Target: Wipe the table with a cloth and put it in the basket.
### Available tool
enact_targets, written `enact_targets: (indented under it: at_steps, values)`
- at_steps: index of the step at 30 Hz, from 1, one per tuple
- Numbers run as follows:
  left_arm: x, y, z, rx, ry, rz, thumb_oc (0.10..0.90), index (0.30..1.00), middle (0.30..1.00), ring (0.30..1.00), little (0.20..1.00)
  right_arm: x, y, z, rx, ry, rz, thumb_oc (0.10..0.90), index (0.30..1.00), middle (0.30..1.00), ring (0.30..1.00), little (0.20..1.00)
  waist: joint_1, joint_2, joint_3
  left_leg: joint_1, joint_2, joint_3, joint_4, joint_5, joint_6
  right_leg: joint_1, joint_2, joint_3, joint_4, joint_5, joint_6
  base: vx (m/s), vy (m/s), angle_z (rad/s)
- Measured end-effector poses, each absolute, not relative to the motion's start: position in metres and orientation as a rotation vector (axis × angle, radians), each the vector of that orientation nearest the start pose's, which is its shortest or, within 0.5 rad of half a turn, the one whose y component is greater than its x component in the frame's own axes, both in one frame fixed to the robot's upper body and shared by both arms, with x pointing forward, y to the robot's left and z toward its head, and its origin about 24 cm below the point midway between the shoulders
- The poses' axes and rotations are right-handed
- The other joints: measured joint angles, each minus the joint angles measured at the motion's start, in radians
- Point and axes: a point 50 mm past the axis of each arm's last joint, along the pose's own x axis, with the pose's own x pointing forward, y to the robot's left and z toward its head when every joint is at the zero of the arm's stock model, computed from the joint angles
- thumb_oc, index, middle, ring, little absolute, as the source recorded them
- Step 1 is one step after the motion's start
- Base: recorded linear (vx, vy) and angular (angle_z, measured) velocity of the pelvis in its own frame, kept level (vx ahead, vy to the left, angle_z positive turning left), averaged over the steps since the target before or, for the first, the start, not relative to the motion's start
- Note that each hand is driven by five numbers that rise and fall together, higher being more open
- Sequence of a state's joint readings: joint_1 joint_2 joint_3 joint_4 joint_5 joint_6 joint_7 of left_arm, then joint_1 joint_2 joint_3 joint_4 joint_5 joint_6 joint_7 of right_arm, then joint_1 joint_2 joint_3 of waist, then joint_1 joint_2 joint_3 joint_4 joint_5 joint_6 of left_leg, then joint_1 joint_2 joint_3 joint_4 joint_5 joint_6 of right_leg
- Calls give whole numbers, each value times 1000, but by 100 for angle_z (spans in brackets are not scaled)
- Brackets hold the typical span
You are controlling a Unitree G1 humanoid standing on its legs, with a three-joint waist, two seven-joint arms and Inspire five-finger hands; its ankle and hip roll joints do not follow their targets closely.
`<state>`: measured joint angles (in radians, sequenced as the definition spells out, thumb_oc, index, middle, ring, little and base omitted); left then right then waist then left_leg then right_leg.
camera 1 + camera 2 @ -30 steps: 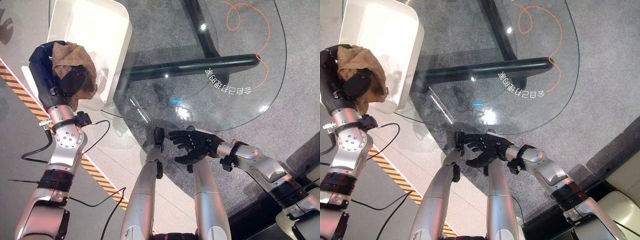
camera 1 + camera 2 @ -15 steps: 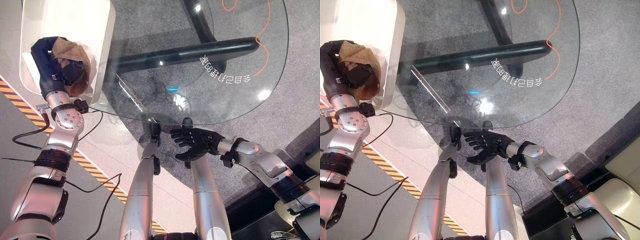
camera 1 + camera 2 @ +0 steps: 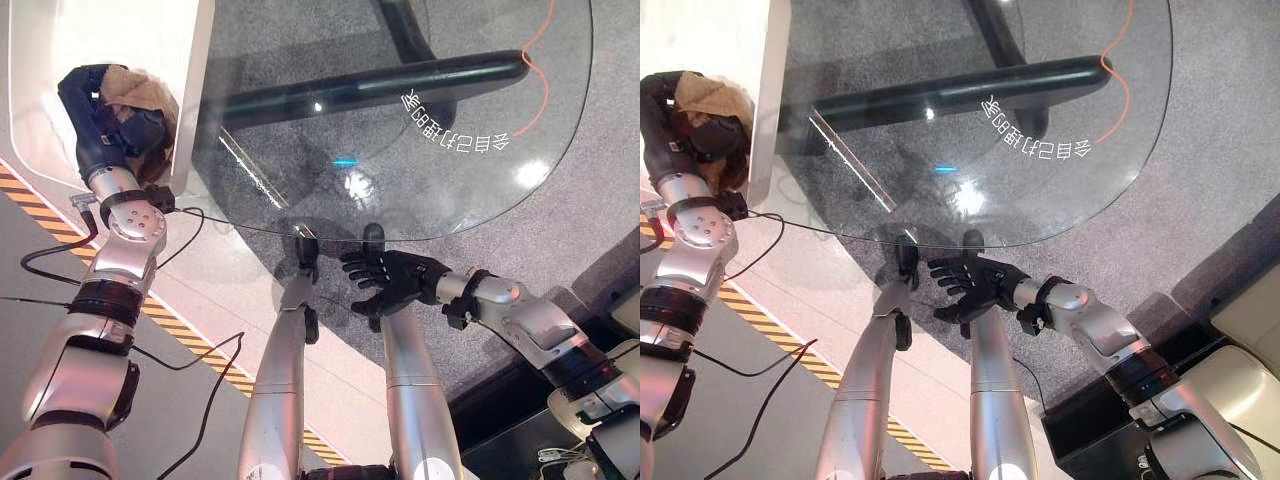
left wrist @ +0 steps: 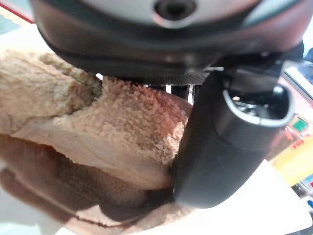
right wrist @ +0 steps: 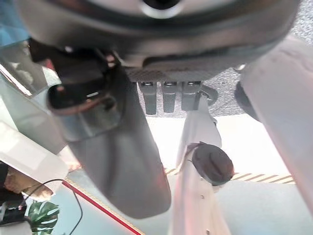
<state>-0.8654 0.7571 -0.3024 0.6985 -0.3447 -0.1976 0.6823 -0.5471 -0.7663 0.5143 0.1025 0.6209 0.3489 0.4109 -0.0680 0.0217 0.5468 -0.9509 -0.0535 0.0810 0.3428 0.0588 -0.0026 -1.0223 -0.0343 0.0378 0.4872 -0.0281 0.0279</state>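
Over the white basket (image 3: 190,90), far left: left robot hand (image 3: 105,115) curled round tan cloth (image 3: 135,90), basket floor directly below; right robot hand (image 3: 395,280) spread, idle near glass table (image 3: 440,190).

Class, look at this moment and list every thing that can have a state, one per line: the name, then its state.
cloth: bunched up, gripped in the left hand over the basket.
left hand: shut on the cloth.
right hand: open, fingers spread, holding nothing, just off the table's near edge.
basket: white, upright, open-topped, on the table.
table: glass top, with the basket on it.
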Motion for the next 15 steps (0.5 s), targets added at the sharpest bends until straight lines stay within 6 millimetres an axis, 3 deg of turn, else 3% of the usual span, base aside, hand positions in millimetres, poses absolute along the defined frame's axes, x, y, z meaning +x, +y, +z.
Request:
enact_targets:
  at_steps: [14,15]
  values:
    - [366,292,234,315,-459,694,100,300,300,300,200,318,-157,116,-292,261,777,800,900,900,900,900,-22,-5,-1,-23,1,0,10,-1,1,-17,1,1,-4,9,5,0,0,0]
    - [366,292,236,303,-461,693,147,340,340,340,247,319,-157,118,-294,255,776,800,900,900,900,900,-22,-6,-1,-29,1,0,11,-1,2,-22,1,1,-4,9,5,0,0,0]
